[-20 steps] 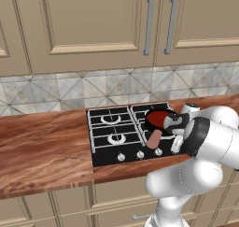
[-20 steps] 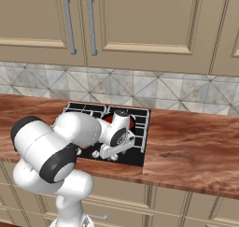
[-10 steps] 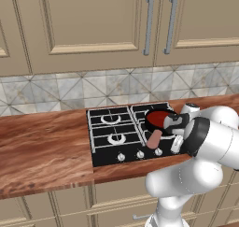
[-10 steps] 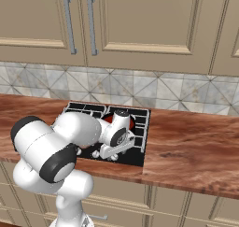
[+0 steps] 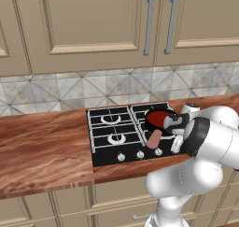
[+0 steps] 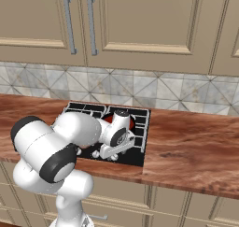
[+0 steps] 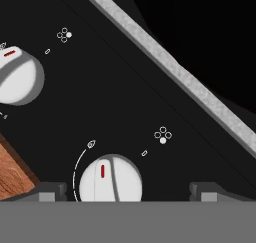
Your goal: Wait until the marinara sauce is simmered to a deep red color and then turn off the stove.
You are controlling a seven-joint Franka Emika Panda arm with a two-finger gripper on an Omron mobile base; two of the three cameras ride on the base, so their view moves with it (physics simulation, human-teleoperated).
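The stove (image 5: 112, 128) is a black gas cooktop set in the wooden counter. On its right back burner a small black pan holds the marinara sauce (image 5: 158, 117), now deep red; the pinkish handle (image 5: 154, 138) points toward the front. In the hand view my gripper (image 7: 127, 193) hovers just over a white knob (image 7: 111, 180) on the stove's front strip, its fingertips (image 7: 50, 191) wide apart on either side without touching it. The gripper is open. A second knob (image 7: 17, 76) lies at the upper left. From the right base view the hand (image 6: 108, 153) sits low at the stove's front edge.
A wooden counter (image 5: 42, 151) stretches to both sides of the stove, with a tiled backsplash (image 5: 56, 88) and beige wall cabinets (image 5: 84, 25) above. The counter's front edge (image 7: 12, 172) shows beside the knob strip. My own forearm (image 5: 210, 137) hides the stove's right front corner.
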